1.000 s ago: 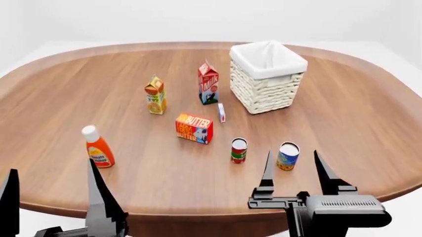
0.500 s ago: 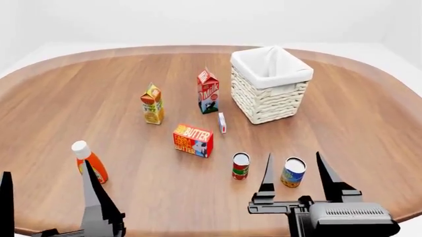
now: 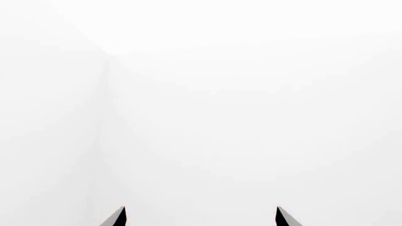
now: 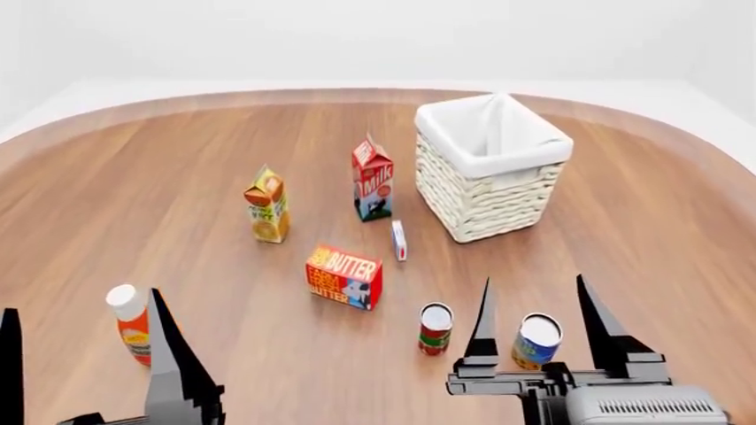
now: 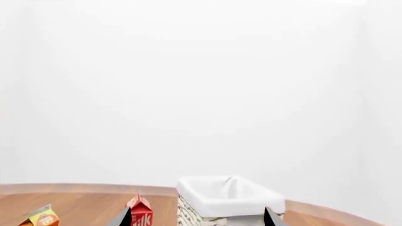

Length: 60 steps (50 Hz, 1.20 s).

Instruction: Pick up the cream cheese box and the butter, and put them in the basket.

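Note:
The butter (image 4: 343, 277) is a red-and-orange box lying on the wooden table (image 4: 142, 195) near the middle. The cream cheese box (image 4: 399, 240), small, white and thin, stands just behind it to the right. The white wicker basket (image 4: 491, 168) with a cloth liner stands at the back right; it also shows in the right wrist view (image 5: 226, 202). My left gripper (image 4: 83, 341) is open and empty at the front left. My right gripper (image 4: 536, 323) is open and empty at the front right. Both are well short of the butter. The left wrist view shows only white wall.
A milk carton (image 4: 372, 177) stands left of the basket and an orange juice carton (image 4: 268, 205) further left. A ketchup bottle (image 4: 130, 323) stands by my left gripper. Two cans (image 4: 435, 328) (image 4: 537, 341) stand just ahead of my right gripper.
The view has moved forward over the table, so all objects sit lower and nearer in the head view. Both grippers stay open and empty.

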{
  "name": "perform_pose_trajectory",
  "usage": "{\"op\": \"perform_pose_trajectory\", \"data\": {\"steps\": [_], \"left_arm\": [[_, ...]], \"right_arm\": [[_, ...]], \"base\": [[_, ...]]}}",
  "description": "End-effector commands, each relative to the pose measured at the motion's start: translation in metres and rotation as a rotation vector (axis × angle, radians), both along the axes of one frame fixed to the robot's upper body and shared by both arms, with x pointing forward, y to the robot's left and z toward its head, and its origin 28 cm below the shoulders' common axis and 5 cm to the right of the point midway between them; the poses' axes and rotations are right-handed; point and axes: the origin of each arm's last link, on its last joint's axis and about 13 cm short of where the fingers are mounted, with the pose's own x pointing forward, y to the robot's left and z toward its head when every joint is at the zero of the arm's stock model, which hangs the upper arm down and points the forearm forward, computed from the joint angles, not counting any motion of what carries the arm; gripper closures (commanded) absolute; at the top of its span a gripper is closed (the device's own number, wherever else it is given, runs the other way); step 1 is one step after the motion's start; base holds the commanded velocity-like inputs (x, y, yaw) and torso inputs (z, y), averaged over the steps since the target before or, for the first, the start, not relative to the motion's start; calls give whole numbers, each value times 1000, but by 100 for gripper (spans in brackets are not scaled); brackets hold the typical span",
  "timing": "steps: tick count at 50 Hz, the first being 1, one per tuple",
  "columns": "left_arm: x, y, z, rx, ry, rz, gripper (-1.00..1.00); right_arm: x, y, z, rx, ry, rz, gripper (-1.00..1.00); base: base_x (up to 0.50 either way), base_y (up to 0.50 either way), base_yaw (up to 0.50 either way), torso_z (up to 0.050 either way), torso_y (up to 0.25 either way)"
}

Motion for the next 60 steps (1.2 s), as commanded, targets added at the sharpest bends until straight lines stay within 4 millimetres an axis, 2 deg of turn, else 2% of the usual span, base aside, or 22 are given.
{"op": "perform_pose_trajectory", "data": {"steps": [1, 60], "left_arm": [[-2, 0, 0, 3, -13, -8, -100], [-7, 0, 2, 1, -56, -20, -100]], "right_arm": [[-2, 0, 1, -1, -12, 0, -100], [-5, 0, 3, 3, -20, 0, -100]], "base": [[191, 0, 0, 0, 0], [191, 0, 0, 0, 0]]}}
